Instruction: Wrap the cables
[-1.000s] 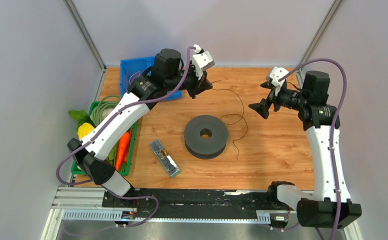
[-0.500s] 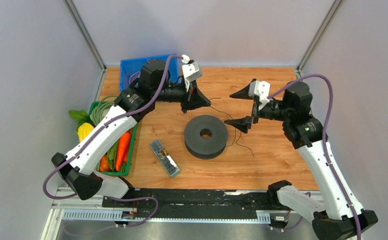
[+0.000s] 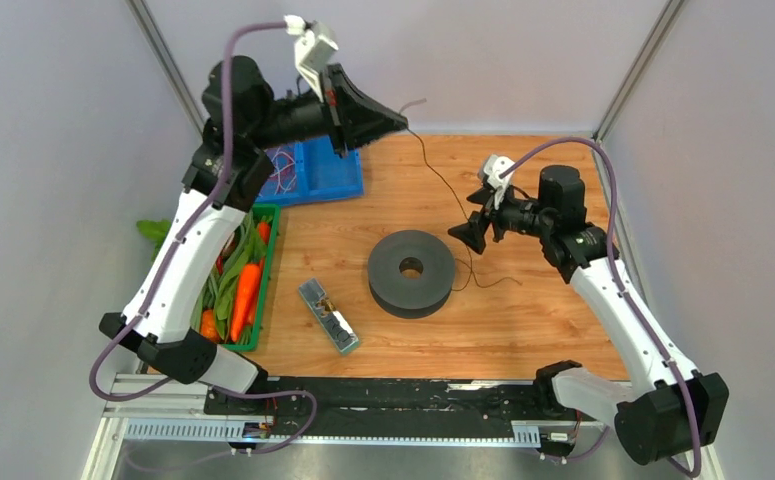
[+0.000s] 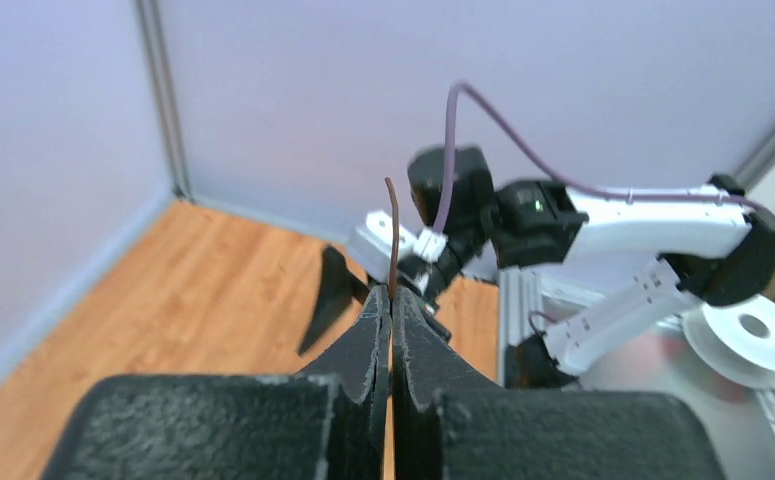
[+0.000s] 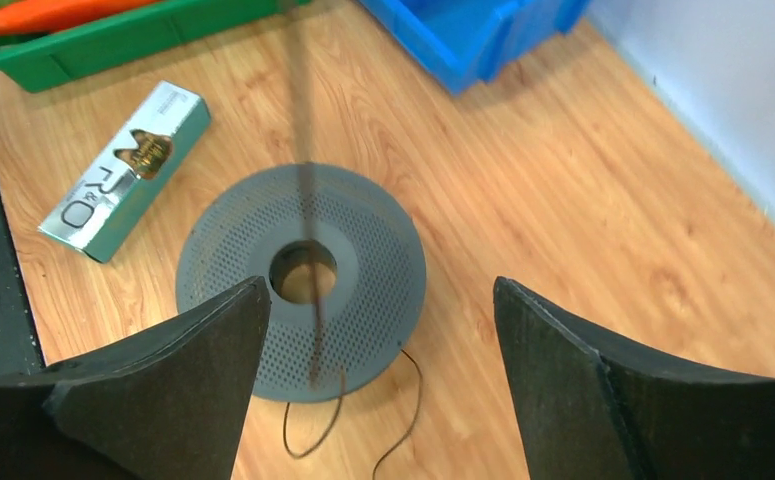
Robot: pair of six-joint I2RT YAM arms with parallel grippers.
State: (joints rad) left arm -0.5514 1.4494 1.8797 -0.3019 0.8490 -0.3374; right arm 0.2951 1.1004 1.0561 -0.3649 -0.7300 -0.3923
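White-and-black arms [image 3: 181, 262], purple hoses [image 3: 563, 141], black wedge-shaped jaws.

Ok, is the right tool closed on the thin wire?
No, the right tool stands wide open; the wire only runs through the gap, above the spool.

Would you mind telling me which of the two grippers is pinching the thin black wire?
The left gripper: its jaws are shut on the wire; the right gripper stands open.

Left claw [image 4: 391, 300] pinched tight on thin cable [image 4: 393, 235], end poking up past tips. Right arm [image 4: 653, 225] beyond, above wooden surface [image 4: 213, 290].
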